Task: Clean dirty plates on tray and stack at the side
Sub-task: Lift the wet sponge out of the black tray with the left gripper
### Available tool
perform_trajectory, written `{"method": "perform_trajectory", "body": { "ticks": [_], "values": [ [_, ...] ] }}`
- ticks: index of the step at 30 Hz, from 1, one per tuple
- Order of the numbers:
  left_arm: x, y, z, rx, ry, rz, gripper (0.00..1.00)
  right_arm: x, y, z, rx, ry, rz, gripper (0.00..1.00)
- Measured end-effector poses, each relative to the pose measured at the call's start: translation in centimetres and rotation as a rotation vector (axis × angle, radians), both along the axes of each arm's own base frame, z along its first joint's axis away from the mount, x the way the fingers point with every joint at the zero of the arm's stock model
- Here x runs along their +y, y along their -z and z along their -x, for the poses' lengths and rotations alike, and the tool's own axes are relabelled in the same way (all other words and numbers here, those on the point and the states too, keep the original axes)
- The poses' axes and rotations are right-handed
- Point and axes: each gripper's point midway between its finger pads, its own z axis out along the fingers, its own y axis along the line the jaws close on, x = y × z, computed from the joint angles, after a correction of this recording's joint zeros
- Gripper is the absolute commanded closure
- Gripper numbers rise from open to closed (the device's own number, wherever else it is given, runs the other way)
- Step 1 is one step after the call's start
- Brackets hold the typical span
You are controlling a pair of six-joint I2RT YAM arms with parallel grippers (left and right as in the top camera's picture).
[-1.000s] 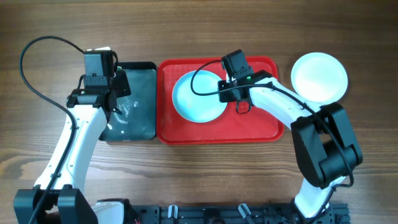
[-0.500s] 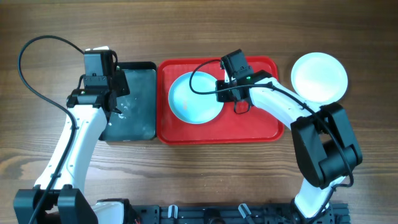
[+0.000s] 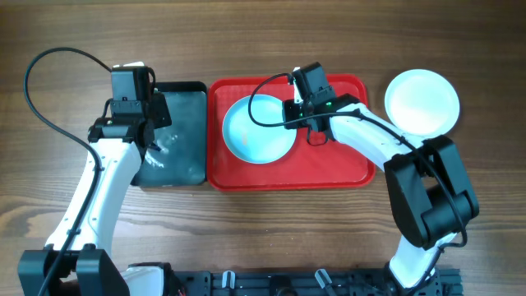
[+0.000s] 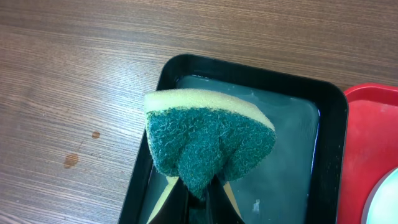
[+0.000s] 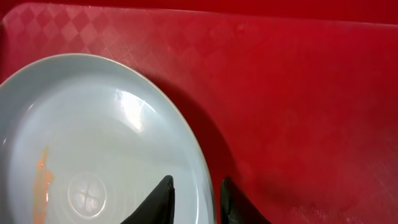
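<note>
Wooden table (image 3: 271,238): left gripper (image 4: 198,194) clamps sponge (image 4: 208,146); right gripper (image 5: 194,194) straddles aqua plate (image 5: 93,155) rim, fingertips (image 5: 163,198) in view, grip unclear.

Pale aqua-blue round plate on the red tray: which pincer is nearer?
Right. Right pincer straddles the rim of the aqua-blue plate; left pincer holds a green sponge over the black basin.

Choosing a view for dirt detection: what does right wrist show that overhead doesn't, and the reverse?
Right wrist only: a clear view of the orange streak on the aqua plate (faint in overhead), and the right pincer straddling that plate's rim; whether it actually clamps the rim is unclear.
Overhead only: the white plate outside the red tray on its right, the black basin on its left, and the left arm at the basin.
Both: the aqua plate lying on the red tray.
</note>
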Motion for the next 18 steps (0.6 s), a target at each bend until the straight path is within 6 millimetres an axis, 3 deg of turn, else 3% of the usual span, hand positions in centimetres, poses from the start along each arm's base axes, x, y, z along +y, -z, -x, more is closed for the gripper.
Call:
{"method": "perform_trajectory", "body": {
  "ticks": [4, 7, 9, 11, 14, 17, 18],
  "values": [
    [0.00, 0.01, 0.01, 0.000, 0.000, 0.000, 0.96, -0.18, 0.43, 0.36, 0.009, -0.003, 0.007, 0.82],
    [0.00, 0.02, 0.02, 0.001, 0.000, 0.000, 0.96, -0.34, 0.48, 0.34, 0.006, -0.003, 0.017, 0.95],
    [0.00, 0.05, 0.07, 0.003, 0.000, 0.000, 0.96, -0.42, 0.49, 0.30, 0.005, 0.001, 0.020, 0.94],
    [0.00, 0.05, 0.07, 0.003, 0.000, 0.000, 0.96, -0.47, 0.53, 0.36, 0.007, -0.002, 0.024, 0.86],
    [0.00, 0.06, 0.07, 0.004, 0.000, 0.000, 0.96, -0.60, 0.69, 0.63, 0.018, -0.005, 0.032, 0.86],
    [-0.01, 0.06, 0.07, 0.004, 0.000, 0.000, 0.96, -0.64, 0.75, 0.72, 0.022, -0.005, 0.033, 0.89],
    [-0.01, 0.06, 0.07, 0.004, 0.000, 0.000, 0.96, -0.64, 0.75, 0.73, 0.023, -0.005, 0.033, 0.94]
  ]
}}
